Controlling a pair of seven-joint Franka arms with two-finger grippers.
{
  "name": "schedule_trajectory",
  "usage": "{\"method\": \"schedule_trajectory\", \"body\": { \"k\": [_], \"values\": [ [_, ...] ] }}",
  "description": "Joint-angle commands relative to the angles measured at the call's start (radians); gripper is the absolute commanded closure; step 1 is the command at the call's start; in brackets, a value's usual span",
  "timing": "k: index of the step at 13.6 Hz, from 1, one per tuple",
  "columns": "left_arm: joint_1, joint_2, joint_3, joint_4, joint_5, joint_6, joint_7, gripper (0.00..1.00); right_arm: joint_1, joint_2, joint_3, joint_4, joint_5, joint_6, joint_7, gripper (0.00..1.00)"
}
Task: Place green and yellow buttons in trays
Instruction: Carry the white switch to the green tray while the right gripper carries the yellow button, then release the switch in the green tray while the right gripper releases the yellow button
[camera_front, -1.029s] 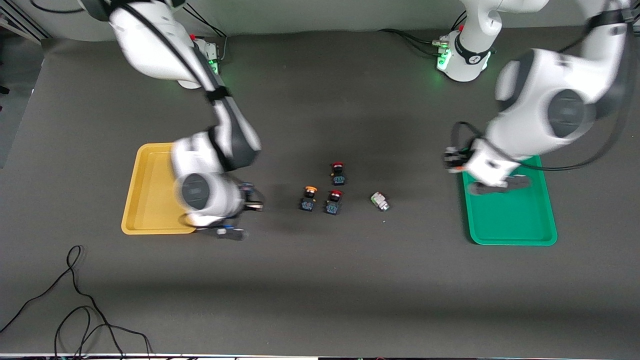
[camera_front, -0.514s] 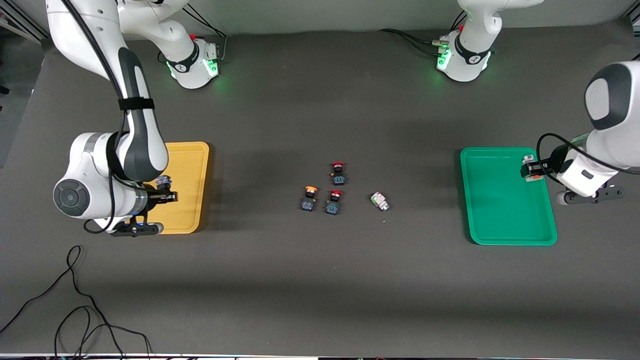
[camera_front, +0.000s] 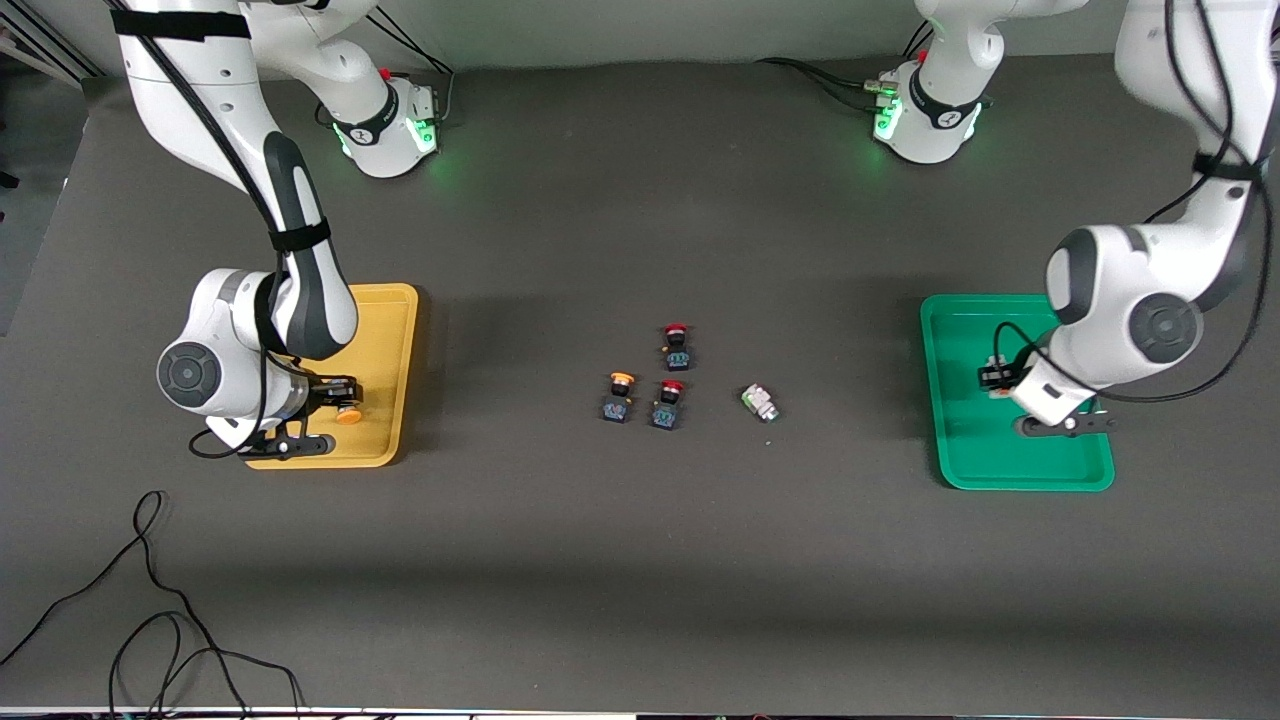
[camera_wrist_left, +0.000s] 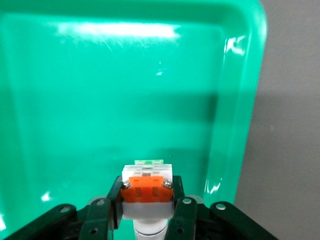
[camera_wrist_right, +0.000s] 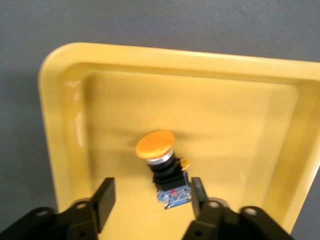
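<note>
A small push-button switch with a whitish plastic body and an orange patch (camera_wrist_left: 146, 186) is clamped between the black fingers (camera_wrist_left: 116, 192) of the left gripper (camera_front: 997, 379), which are closed against its two sides. It is held over the shallow green plastic tray with rounded corners and a raised glossy rim (camera_front: 1030, 482), at the left arm's end of the table; in the left wrist view the tray floor (camera_wrist_left: 90, 100) is seen smooth and reflective beneath the switch.

A dark-bodied switch with a round yellow-orange cap and a silver collar (camera_wrist_right: 160, 160) is seen tilted on the floor of the shallow yellow plastic tray (camera_wrist_right: 55, 125), at the right arm's end of the table. The right gripper (camera_front: 338, 402) is positioned over it with its fingers (camera_wrist_right: 104, 199) spread wide; neither finger is seen touching the switch.

On the dark grey matte table (camera_front: 640, 560), between the trays, four switches are left: a dark-bodied one with a yellow-orange cap (camera_front: 618, 396), just beside it a dark-bodied one with a red cap (camera_front: 667, 403), a second red-capped one (camera_front: 677, 346) farther from the front camera, and a whitish, green-tinted one (camera_front: 760, 402) lying on its side toward the green tray. Black cables (camera_front: 150, 600) are noted at the table corner nearest the front camera, at the right arm's end.
</note>
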Motion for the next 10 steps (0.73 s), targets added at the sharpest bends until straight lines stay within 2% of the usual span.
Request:
{"method": "schedule_trajectory", "body": {
  "k": [1,2,3,4,5,6,8,10],
  "values": [
    [-0.002,0.038,-0.001,-0.002,0.013,0.044,0.013,0.83,0.019,-0.105,-0.01,0.046,0.044,-0.14,0.012,0.0],
    [-0.002,0.048,-0.001,-0.001,0.013,0.046,0.013,0.82,0.022,-0.119,-0.002,0.079,0.059,-0.194,0.056,0.0],
    [-0.002,0.049,0.001,0.001,0.013,0.046,0.014,0.75,0.052,-0.122,-0.001,0.115,0.07,-0.234,0.131,0.0],
    [0.0,0.049,0.001,0.005,0.013,0.041,0.022,0.6,0.107,-0.119,-0.001,0.145,0.082,-0.242,0.225,0.0],
    [0.0,0.048,0.001,0.01,0.013,0.031,0.051,0.19,0.146,-0.11,-0.001,0.175,0.098,-0.242,0.315,0.0],
    [0.004,0.039,0.001,0.018,0.013,0.02,0.074,0.0,0.185,-0.092,0.001,0.211,0.122,-0.242,0.392,0.0],
    [0.031,0.011,-0.001,0.047,0.013,-0.037,0.077,0.0,0.249,-0.015,0.001,0.307,0.199,-0.242,0.498,0.0],
    [0.034,-0.013,-0.001,0.129,0.006,-0.154,0.082,0.0,0.298,0.071,0.001,0.405,0.252,-0.239,0.601,0.0]
  ]
}}
